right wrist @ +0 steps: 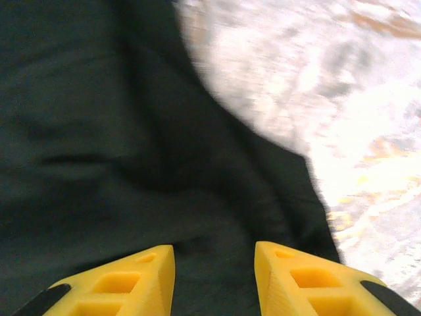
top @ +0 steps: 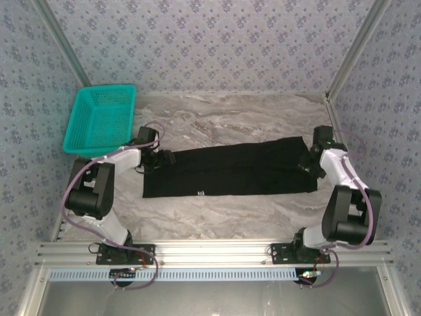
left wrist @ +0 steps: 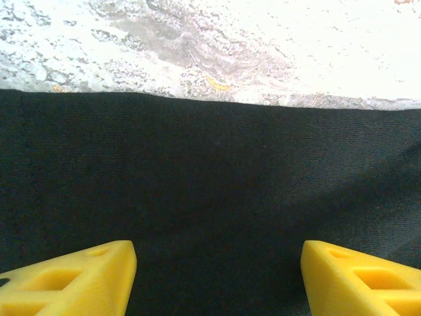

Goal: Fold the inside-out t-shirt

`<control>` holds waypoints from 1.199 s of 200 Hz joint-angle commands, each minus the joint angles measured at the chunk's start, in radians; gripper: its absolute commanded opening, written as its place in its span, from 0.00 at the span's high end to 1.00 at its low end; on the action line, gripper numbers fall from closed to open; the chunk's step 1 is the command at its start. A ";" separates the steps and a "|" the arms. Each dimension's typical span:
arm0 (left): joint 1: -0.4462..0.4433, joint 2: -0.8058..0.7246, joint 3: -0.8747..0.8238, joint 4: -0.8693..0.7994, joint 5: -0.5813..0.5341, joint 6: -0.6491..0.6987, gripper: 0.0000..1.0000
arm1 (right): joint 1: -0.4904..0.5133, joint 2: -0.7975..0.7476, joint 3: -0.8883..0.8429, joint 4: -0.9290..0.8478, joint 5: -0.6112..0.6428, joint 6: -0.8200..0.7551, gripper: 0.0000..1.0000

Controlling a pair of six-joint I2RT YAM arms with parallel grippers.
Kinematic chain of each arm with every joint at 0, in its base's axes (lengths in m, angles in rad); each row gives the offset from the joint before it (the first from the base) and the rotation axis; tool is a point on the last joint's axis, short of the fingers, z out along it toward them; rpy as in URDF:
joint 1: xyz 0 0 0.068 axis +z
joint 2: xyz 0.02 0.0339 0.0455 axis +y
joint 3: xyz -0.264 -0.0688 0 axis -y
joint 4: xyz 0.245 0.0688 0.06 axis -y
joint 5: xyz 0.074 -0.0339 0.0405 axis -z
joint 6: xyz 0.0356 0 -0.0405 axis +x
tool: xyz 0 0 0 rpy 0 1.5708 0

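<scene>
Yellow fingers of the left end effector (left wrist: pixel 217 263), spread wide and gripping nothing, sit over the left end of the inside-out t-shirt (top: pixel 230 170), which lies as a long black band across the marble tabletop (top: pixel 217 118), while the right end effector (right wrist: pixel 214 257), partly open and empty, is over its right end.

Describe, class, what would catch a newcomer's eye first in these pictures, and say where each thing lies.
First the black t-shirt, lying as a long band across the middle of the marble table. The left gripper sits at its left end and the right gripper at its right end, both with jaws apart. Then the bright teal basket at the table's far left corner.
</scene>
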 commanded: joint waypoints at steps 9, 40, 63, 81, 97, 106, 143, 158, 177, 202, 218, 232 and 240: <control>0.004 -0.029 0.005 -0.050 -0.026 0.000 0.32 | 0.141 0.004 -0.020 0.059 -0.052 -0.002 0.65; 0.002 -0.055 0.013 -0.049 -0.020 -0.001 0.31 | 0.164 0.152 -0.020 0.068 -0.091 0.013 0.75; 0.002 -0.072 0.012 -0.053 -0.019 0.000 0.31 | 0.154 0.230 -0.018 0.036 -0.096 0.015 0.81; 0.002 -0.089 0.005 -0.049 -0.022 0.000 0.30 | 0.146 0.266 -0.034 0.013 -0.098 0.024 0.82; 0.002 -0.115 -0.004 -0.043 -0.022 0.002 0.28 | 0.145 0.235 -0.035 -0.006 -0.092 0.012 0.78; 0.002 -0.133 -0.006 -0.036 -0.005 0.005 0.27 | 0.148 0.181 -0.028 -0.006 -0.093 -0.007 0.73; -0.004 -0.189 -0.026 0.055 0.116 -0.021 0.21 | 0.078 0.008 0.012 0.007 -0.046 -0.062 0.32; -0.011 -0.188 -0.031 0.083 0.148 -0.038 0.20 | 0.012 0.027 0.032 0.027 -0.066 -0.085 0.15; -0.025 -0.180 -0.034 0.101 0.170 -0.042 0.19 | -0.032 0.089 0.073 0.032 -0.068 -0.132 0.07; -0.041 -0.161 -0.038 0.117 0.203 -0.045 0.18 | -0.067 0.197 0.154 0.008 -0.057 -0.187 0.05; -0.042 -0.157 -0.048 0.128 0.216 -0.049 0.18 | -0.078 0.241 0.193 -0.010 -0.075 -0.254 0.06; -0.043 -0.154 -0.051 0.130 0.218 -0.049 0.18 | -0.088 0.263 0.201 0.009 -0.127 -0.334 0.07; -0.043 -0.147 -0.054 0.132 0.222 -0.047 0.18 | -0.094 0.268 0.198 0.026 -0.161 -0.392 0.07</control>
